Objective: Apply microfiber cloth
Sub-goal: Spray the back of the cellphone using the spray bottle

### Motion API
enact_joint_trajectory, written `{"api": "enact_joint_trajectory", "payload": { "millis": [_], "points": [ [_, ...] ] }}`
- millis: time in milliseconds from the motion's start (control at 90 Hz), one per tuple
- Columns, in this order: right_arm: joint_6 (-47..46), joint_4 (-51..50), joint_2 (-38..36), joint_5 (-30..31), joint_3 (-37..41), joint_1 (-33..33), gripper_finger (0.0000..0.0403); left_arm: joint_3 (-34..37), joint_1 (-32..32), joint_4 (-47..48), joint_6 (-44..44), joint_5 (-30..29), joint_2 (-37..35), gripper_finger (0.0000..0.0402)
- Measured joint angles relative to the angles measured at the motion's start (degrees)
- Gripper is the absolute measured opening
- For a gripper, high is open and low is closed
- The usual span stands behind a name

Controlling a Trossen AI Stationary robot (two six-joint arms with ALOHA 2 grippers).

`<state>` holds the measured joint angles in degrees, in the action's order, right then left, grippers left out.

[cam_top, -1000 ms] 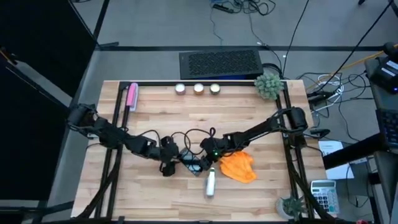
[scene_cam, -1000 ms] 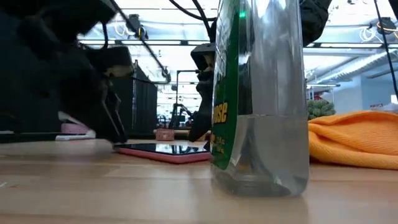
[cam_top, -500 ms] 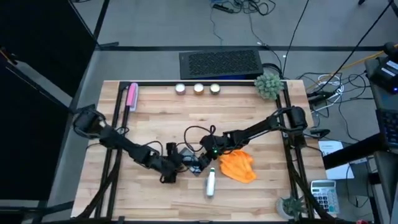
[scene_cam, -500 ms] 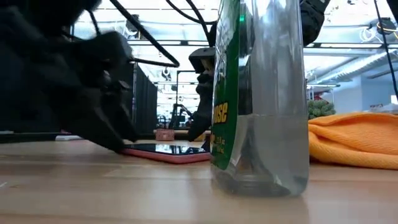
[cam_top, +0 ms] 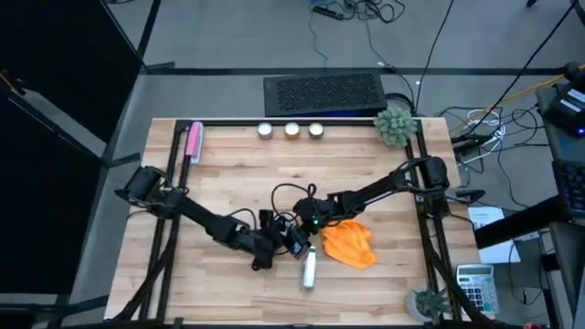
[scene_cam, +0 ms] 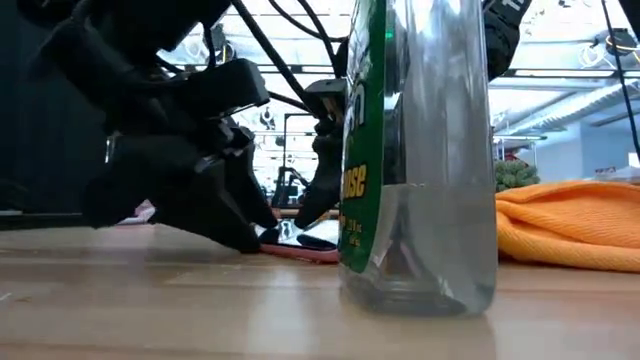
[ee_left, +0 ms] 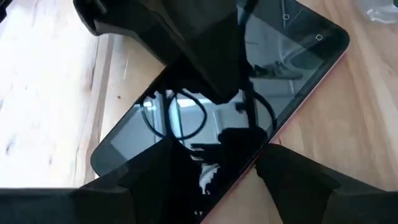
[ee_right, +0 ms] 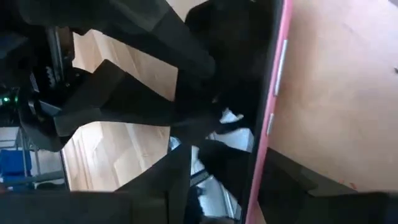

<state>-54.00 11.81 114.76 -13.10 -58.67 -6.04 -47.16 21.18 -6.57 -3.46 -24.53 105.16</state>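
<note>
A black phone in a pink case (cam_top: 289,239) lies screen up at mid-table, between my two grippers. My left gripper (cam_top: 274,249) stands open at its left end, one finger over the screen (ee_left: 236,106) and the other beyond the pink edge. My right gripper (cam_top: 302,228) stands open at the phone's far right side, astride the pink edge (ee_right: 273,68). The orange microfiber cloth (cam_top: 352,245) lies bunched on the table to the right of the phone, untouched. A clear bottle with a green label (scene_cam: 415,150) stands near the front. My left gripper comes slanting down from the table's left onto the phone's left end (scene_cam: 262,240). One finger (ee_left: 155,177) lies over the screen, the other (ee_left: 292,180) outside the long edge. The phone lies flat on the table. Whether the fingers touch it, I cannot tell. My right gripper comes slanting down from the far right. One finger (ee_right: 177,180) is over the screen, the other (ee_right: 298,183) beyond the pink edge (ee_right: 258,168). In the low view a fingertip (scene_cam: 318,205) reaches down to the phone. Whether it touches, I cannot tell.
A pink flat case (cam_top: 193,142) lies at the far left. Three small round objects (cam_top: 291,130) sit along the far edge, with a small plant (cam_top: 395,125) at the far right corner. Another plant (cam_top: 428,302) stands near right. Loose cable (cam_top: 292,196) loops behind the phone.
My left gripper has moved toward the table's right edge and a little nearer, coming up to the phone's left end, where it now covers that end in the low view. The phone, cloth and bottle stay where they were.
</note>
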Motion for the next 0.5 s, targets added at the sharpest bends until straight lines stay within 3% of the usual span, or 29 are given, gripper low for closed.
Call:
{"api": "enact_joint_trajectory", "payload": {
  "millis": [311,500],
  "points": [
    [1.5,1.4,0.0,-0.9,-0.1,-0.1,0.0029,-0.8,0.7,-1.0,-1.1,-2.8,-1.0,0.0226],
    [4.2,0.8,-2.0,0.8,-0.4,-0.2,0.0012,-1.0,2.0,5.8,-3.2,-3.4,-7.8,0.0226]
  ]
}}
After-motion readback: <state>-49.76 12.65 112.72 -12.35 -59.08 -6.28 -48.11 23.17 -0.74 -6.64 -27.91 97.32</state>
